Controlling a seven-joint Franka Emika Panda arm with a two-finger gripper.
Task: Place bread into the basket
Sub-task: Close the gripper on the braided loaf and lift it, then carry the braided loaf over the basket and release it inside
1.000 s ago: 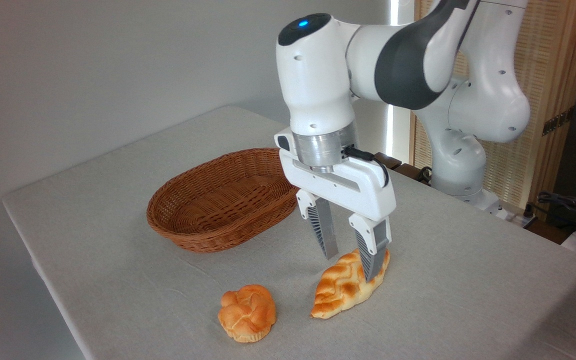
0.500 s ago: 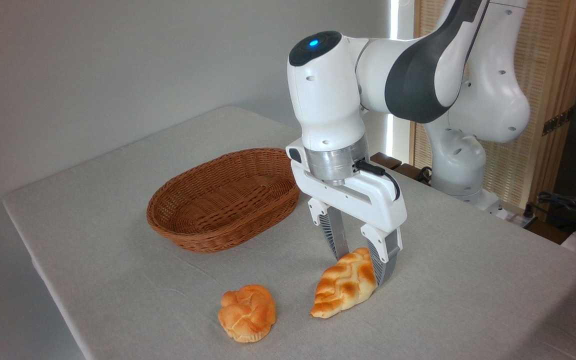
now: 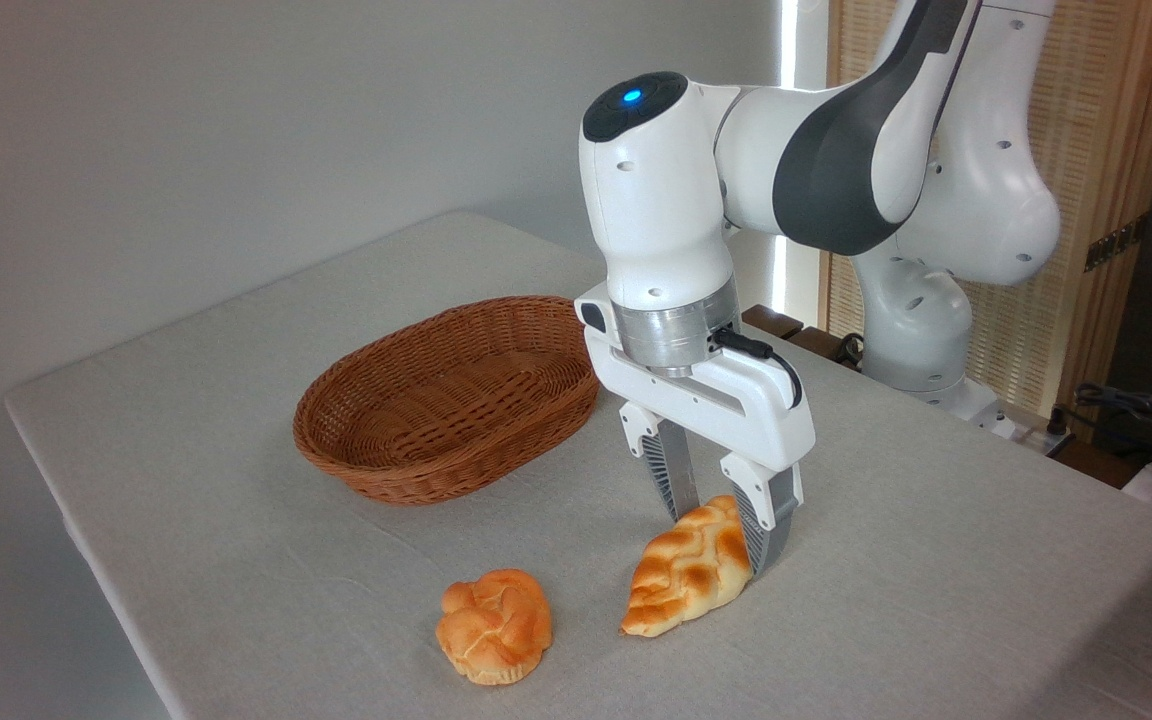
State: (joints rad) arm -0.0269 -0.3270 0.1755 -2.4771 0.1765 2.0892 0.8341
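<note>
The bread (image 3: 684, 585), a golden braided loaf with pointed ends, lies on the grey table near the front. My gripper (image 3: 722, 540) has come down over its far, upper-right end, one finger on each side of the loaf. The jaws stand open, about as wide as the loaf, and the left finger (image 3: 674, 478) is partly hidden behind it. To the left and further back sits the oval brown wicker basket (image 3: 406, 478), with nothing in it.
A small round knotted bun (image 3: 494, 625) lies left of the bread near the table's front edge. The arm's base (image 3: 921, 350) stands at the back right, in front of a slatted wooden screen (image 3: 1086, 200). Cables (image 3: 1136, 410) lie at the far right.
The gripper has dropped and shifted slightly right, from just above the bread to straddling its far end. The bread, the bun and the basket have not moved.
</note>
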